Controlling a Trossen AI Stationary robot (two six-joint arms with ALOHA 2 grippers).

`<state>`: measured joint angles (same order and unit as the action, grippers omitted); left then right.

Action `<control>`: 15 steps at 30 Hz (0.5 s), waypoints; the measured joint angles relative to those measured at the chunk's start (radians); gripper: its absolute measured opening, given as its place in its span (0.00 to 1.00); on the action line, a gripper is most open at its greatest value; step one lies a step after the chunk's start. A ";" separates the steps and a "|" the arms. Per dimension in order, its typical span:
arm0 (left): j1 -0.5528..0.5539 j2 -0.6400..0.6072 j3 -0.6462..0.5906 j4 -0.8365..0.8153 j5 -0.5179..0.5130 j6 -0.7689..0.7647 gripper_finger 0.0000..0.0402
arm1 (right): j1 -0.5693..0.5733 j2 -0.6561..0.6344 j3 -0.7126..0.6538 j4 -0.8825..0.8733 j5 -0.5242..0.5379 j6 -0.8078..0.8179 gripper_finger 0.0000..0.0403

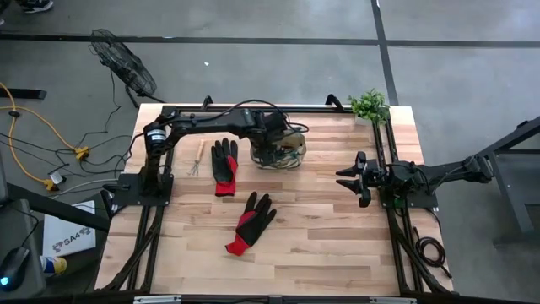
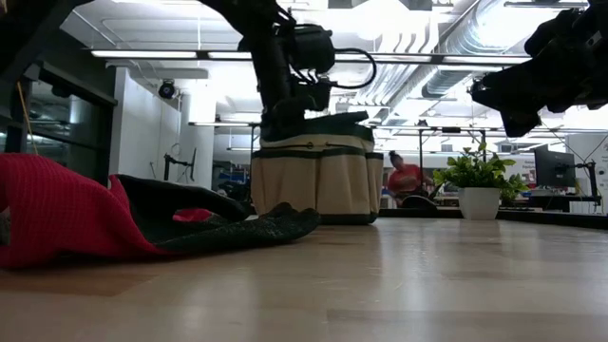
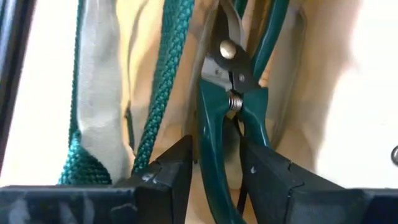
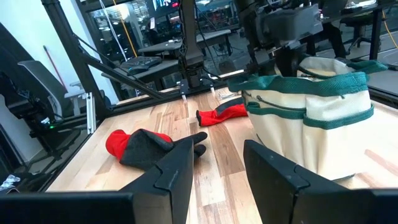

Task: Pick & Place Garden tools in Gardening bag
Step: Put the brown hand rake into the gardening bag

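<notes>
Nearest your front edge lay one glove (image 1: 250,223), the other (image 1: 224,165) mid-table, the rake (image 1: 197,158) toward the left edge. At the back edge your left gripper (image 3: 214,168) stood inside the bag (image 1: 283,150), part open at a pruner (image 3: 229,106). Your right gripper (image 1: 353,178) waited, fingers apart, at the right edge.

Overhead camera straight down, table-level camera sideways, wrist cameras close (all share the bag (image 1: 278,149))
</notes>
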<state>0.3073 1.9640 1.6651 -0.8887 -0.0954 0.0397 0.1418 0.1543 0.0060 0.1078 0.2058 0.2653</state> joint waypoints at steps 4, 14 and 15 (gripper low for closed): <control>0.000 0.000 0.042 -0.035 -0.001 -0.011 0.33 | 0.000 0.000 0.000 0.000 0.000 0.000 0.33; 0.000 0.000 0.152 -0.144 -0.003 -0.023 0.33 | 0.000 0.000 0.000 0.000 0.000 0.000 0.33; 0.000 0.000 0.163 -0.156 -0.003 -0.023 0.33 | 0.000 0.000 0.000 0.000 0.000 0.000 0.33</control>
<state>0.3073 1.9644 1.8284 -1.0450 -0.0988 0.0164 0.1418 0.1543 0.0063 0.1074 0.2061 0.2653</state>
